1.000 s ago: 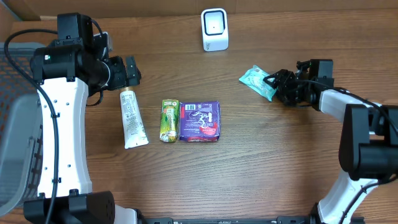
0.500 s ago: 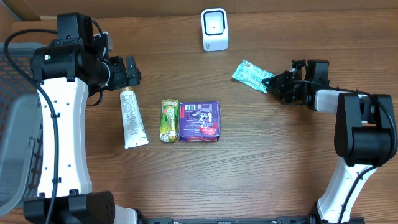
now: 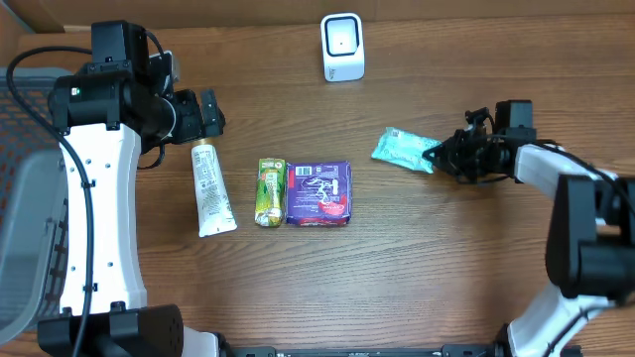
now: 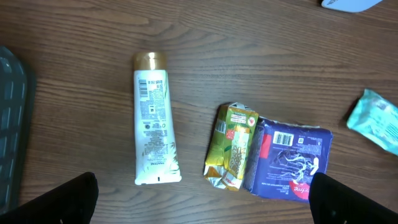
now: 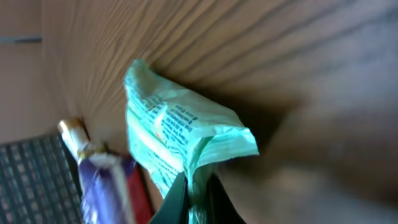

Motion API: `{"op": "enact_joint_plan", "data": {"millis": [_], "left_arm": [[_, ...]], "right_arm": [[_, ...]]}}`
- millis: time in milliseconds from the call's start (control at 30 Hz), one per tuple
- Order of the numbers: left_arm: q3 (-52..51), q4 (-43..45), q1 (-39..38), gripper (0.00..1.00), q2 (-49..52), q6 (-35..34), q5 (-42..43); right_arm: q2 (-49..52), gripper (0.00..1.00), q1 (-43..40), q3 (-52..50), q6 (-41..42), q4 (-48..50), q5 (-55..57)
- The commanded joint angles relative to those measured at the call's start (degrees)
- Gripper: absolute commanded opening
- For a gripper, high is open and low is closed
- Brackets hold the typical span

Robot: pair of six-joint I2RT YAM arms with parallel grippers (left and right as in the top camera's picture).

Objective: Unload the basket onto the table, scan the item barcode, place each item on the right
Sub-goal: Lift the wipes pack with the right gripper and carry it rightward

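— Over on the right side of the brown wooden table [image 3: 476, 258], seen from above, what is that right gripper [image 3: 437, 156] doing?

— It is clenched on one end of the teal crinkled plastic packet [image 3: 403, 149]. The packet sits below and to the right of the white box-shaped scanner [image 3: 342, 47], well apart from it.

— And the left gripper [image 3: 208, 112]?

— Spread wide and holding nothing, near the gold-capped end of the white squeeze tube [image 3: 211, 188]. Beside the tube lie 2 more items touching each other: a green-and-yellow foil pouch [image 3: 270, 191] and a purple rectangular packet [image 3: 319, 193]. A grey mesh basket [image 3: 20, 198] sits at the far left.

— What about the left wrist view?

— Its 2 black fingers [image 4: 62, 199] stand in the bottom corners, far apart. The tube, pouch and purple packet lie between them, and the purple packet shows a barcode. The teal packet is at the right edge.

— And the right wrist?

— The 2 fingertips [image 5: 173, 202] pinch the teal packet's crimped edge, with its printed side facing the camera. I cannot tell whether it rests fully on the wood.
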Motion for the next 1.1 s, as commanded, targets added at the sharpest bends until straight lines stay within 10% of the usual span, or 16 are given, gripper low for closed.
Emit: {"op": "enact_joint_plan", "data": {"millis": [0, 667, 1067], "left_arm": [[0.2, 0.2, -0.1, 1.0, 0.6, -0.2, 0.4], [0.2, 0.2, -0.1, 1.0, 0.6, -0.2, 0.4], [0.2, 0.2, -0.1, 1.0, 0.6, -0.2, 0.4]], "right_arm": [[-8.1, 0.04, -0.2, 1.1, -6.6, -4.6, -0.5], [-23.2, 0.04, -0.2, 19.0, -29.0, -43.8, -14.0], [-23.2, 0.04, 1.2, 30.7, -30.6, -43.5, -22.6]]}}
